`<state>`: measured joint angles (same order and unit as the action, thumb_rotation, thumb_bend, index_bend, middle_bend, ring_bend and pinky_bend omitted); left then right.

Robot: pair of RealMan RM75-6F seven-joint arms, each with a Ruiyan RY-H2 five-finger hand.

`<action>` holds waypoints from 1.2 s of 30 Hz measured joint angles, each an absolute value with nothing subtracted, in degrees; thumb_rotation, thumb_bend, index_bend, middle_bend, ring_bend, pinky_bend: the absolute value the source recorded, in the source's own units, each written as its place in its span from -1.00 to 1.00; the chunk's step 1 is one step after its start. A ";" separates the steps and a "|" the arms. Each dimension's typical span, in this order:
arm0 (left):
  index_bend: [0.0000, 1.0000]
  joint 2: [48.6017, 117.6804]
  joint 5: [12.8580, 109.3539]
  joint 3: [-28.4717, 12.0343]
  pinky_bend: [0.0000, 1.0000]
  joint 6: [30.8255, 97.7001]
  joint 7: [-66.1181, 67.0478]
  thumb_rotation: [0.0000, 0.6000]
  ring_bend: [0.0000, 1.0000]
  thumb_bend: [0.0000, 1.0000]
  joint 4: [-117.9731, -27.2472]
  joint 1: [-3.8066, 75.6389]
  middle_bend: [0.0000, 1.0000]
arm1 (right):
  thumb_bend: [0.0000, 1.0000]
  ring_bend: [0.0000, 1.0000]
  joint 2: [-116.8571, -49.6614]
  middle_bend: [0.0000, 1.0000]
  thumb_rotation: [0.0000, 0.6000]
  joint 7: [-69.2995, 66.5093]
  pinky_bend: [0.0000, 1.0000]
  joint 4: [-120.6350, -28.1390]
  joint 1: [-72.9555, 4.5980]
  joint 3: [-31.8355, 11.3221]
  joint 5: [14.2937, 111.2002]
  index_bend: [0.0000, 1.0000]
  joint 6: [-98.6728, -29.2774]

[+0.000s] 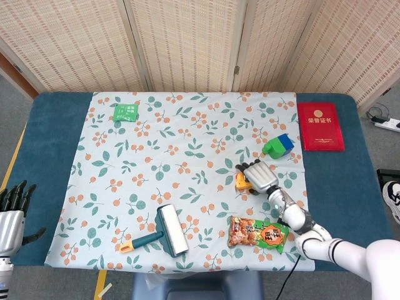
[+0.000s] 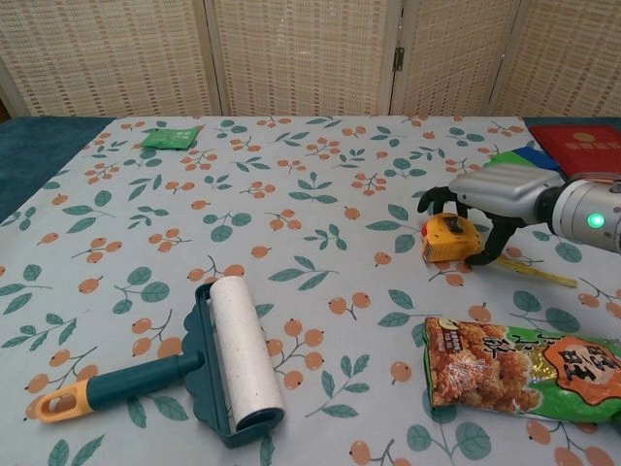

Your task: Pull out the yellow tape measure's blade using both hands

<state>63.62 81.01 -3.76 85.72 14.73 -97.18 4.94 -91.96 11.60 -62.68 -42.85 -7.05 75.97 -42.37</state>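
The yellow tape measure (image 1: 240, 182) (image 2: 447, 239) lies on the floral cloth, right of centre. A thin yellow strip (image 2: 536, 274) trails from it toward the right. My right hand (image 1: 260, 175) (image 2: 492, 193) arches over the case: its fingers (image 2: 430, 199) hang past the far left side and its thumb comes down at the right side. I see no firm grip on the case. My left hand (image 1: 12, 212) shows only in the head view, at the bottom left over the table's blue end, fingers spread and holding nothing.
A snack bag (image 1: 257, 234) (image 2: 519, 369) lies just in front of the tape measure. Green and blue blocks (image 1: 278, 145) sit behind it, with a red certificate book (image 1: 320, 126) further right. A lint roller (image 1: 165, 231) (image 2: 233, 354) lies front centre. A green packet (image 1: 125, 112) sits far left.
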 measured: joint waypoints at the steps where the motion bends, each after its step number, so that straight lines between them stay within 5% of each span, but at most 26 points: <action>1: -0.76 63.62 80.95 -3.79 -1.00 85.71 14.72 1.00 -0.96 -0.64 -97.18 4.95 -0.94 | -0.45 -0.26 -92.04 -0.39 1.00 11.54 -0.46 -62.49 -42.93 -6.98 75.95 -0.49 -42.33; 14: -0.73 64.03 81.35 -4.83 -1.00 84.98 13.43 1.00 -0.91 -0.64 -97.36 6.30 -0.89 | -0.26 -0.06 -92.55 -0.06 1.00 9.39 -0.35 -62.20 -43.28 -7.61 74.71 0.02 -43.12; 27: -0.62 68.83 83.23 -10.21 -0.98 73.87 6.98 1.00 -0.81 -0.61 -98.69 18.56 -0.78 | -0.18 0.00 -88.66 0.02 1.00 -2.87 -0.35 -71.91 -41.75 -12.78 72.12 0.13 -47.35; 36: -0.64 76.57 79.57 -13.94 -0.97 64.57 10.64 1.00 -0.81 -0.61 -97.34 29.35 -0.78 | -0.18 0.02 -92.77 0.04 1.00 -14.11 -0.35 -72.39 -42.77 -15.73 73.79 0.14 -50.44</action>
<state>76.57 79.57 -13.94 64.57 10.64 -97.34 29.35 -92.77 -14.11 -72.39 -42.77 -15.73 73.79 -50.44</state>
